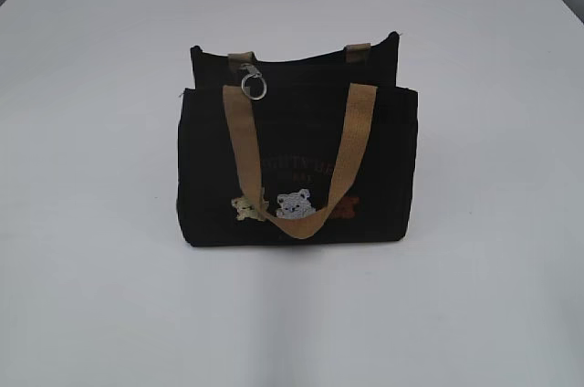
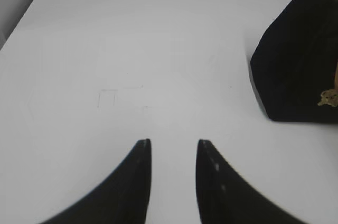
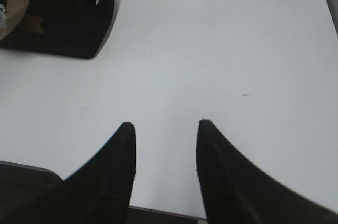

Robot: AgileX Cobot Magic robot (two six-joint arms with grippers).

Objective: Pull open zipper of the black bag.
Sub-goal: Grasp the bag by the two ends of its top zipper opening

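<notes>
The bag (image 1: 297, 168) stands upright on the white table (image 1: 474, 296), near the middle of the exterior view, its front toward the camera. Nothing of its inside shows; the top edge looks closed, though the dark cloth hides the detail. The zipper (image 1: 310, 60) runs along that top edge, and its silver ring (image 1: 255, 87) hangs at the left end, just beside the left root of the front handle (image 1: 301, 168). That tan handle droops down over the front in a loop, its low point lying among the bear patches (image 1: 294, 204), with faint lettering above them. The stubs of the rear handle (image 1: 359, 52) peek over the top edge. Neither arm appears in the exterior view. In the left wrist view the left claw (image 2: 174, 147) hovers over bare table, released, its two dark fingers (image 2: 140, 182) parted with nothing between them; the bag sits well apart at the right edge of that view. In the right wrist view the right claw (image 3: 166, 129) is likewise released and empty above the table, near the table's front edge, with the bag well apart in the upper left corner.
</notes>
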